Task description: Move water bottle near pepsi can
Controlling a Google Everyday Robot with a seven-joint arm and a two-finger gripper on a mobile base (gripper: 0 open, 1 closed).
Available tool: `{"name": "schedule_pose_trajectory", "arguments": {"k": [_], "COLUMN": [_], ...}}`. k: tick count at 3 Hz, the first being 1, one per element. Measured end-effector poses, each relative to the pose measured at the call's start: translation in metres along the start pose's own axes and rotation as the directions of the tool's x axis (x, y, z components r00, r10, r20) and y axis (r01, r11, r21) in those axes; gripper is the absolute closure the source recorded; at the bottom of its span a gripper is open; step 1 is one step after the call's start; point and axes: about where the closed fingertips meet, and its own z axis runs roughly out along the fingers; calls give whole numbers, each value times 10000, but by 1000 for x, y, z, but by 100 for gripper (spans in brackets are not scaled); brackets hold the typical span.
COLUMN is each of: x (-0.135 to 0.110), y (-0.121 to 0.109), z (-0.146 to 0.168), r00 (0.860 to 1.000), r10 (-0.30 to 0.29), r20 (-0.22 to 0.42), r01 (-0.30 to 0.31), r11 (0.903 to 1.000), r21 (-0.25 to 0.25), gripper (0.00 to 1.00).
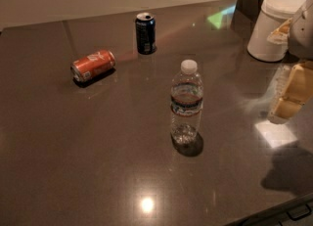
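The water bottle (186,103), clear with a white cap and a blue-and-white label band, stands upright in the middle of the dark table. The pepsi can (145,33), dark blue with a silver top, stands upright farther back and a little left of the bottle. The gripper (289,95) is at the right edge of the view, above the table, well to the right of the bottle and apart from it. It holds nothing that I can see.
An orange-red can (93,65) lies on its side at the left, in front of the pepsi can. A white lidded container (272,24) stands at the back right, with a dark box (248,1) behind it. The table's front edge (274,213) runs at bottom right.
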Motion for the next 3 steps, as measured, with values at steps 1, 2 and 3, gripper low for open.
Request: {"name": "schedule_pose_trajectory", "arguments": {"k": [1,2,3], "x": [0,-13,-47], "y": [0,3,16], "z": [0,2,15], "r00": [10000,9981,9745], "r10": [0,-111,-191], "r20": [1,608,2237], "r01": [0,119,301], "r11": [10000,9999,9985], "r21": [2,-125,-456], "gripper": [0,0,0]}}
